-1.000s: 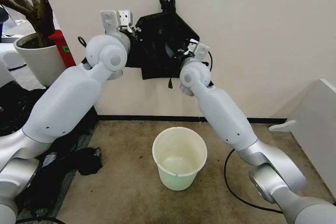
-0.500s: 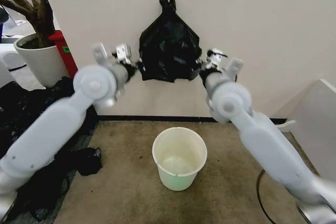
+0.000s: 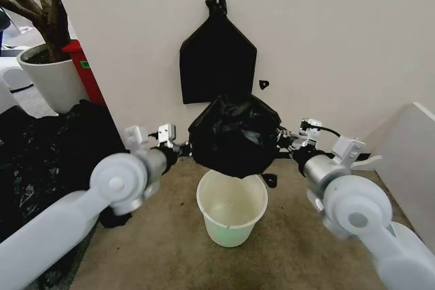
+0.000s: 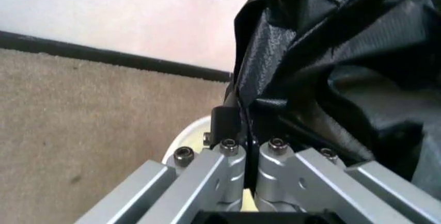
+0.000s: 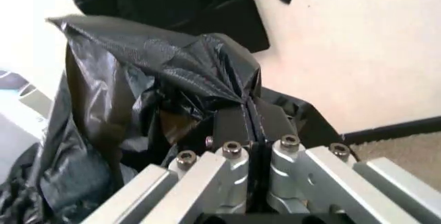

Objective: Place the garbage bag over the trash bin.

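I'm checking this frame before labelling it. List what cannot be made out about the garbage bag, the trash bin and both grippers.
- Head view: the garbage bag hides the far rim of the trash bin; whether they touch cannot be told.
- Head view: the bag's mouth faces away, so its opening is unseen.
- Left wrist view: the left gripper and bag folds hide most of the bin.
- Right wrist view: the right gripper sits buried in folds; the bag's lower edge is cut off.

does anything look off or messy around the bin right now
Nothing spilled. The garbage bag hangs bunched between the left gripper and right gripper, above the trash bin, not yet over its rim.
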